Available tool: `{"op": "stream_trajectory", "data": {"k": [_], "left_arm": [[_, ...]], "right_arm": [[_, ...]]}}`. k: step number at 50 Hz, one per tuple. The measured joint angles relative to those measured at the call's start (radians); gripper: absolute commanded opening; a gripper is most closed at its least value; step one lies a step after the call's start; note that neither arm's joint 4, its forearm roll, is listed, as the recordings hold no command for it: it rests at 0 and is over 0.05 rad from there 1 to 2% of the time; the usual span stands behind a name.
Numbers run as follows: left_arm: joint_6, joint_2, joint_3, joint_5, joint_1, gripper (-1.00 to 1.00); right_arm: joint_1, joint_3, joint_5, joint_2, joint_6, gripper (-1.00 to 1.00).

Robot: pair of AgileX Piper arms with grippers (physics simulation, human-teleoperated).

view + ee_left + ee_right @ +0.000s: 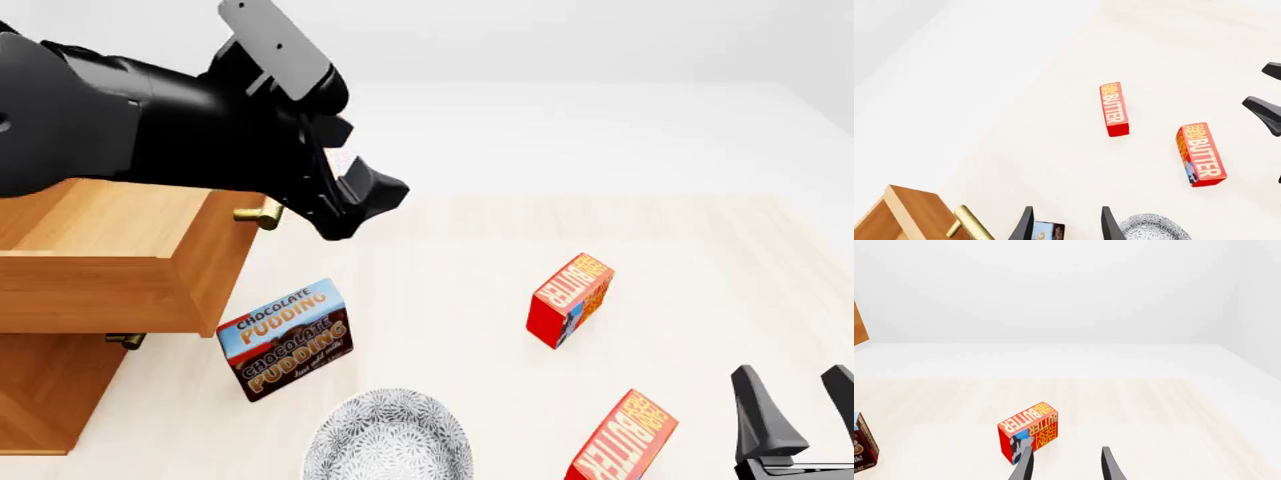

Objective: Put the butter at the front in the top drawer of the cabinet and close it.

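The front butter point(623, 440), a red carton with yellow lettering, lies near the table's front edge; it also shows in the left wrist view point(1201, 155). The cabinet point(40, 400) stands at the left with its top drawer point(120, 280) pulled out and its brass handle point(260, 213) facing the table. My left gripper point(363, 208) hangs open and empty just right of that handle; its drawer corner shows in the left wrist view point(907, 215). My right gripper point(798, 400) is open and empty, right of the front butter and apart from it.
A second butter carton point(570, 298) stands farther back, ahead of my right gripper point(1064, 467) in the right wrist view point(1027, 432). A Chocolate Pudding box point(284, 338) stands beside the drawer. A grey patterned plate point(387, 440) lies at the front. The lower drawer handle point(124, 340) sits under the open drawer.
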Motion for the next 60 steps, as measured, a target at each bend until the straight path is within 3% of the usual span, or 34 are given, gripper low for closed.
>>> {"op": "stream_trajectory", "data": {"k": [25,60], "left_arm": [[-0.053,0.186,-0.021,-0.171,-0.073,1.00],[-0.162,0.551,-0.266,-0.264,-0.112,1.00]], "right_arm": [[0.000,0.000,0.000,0.000,0.000,1.00],[0.000,0.000,0.000,0.000,0.000,1.00]]}}
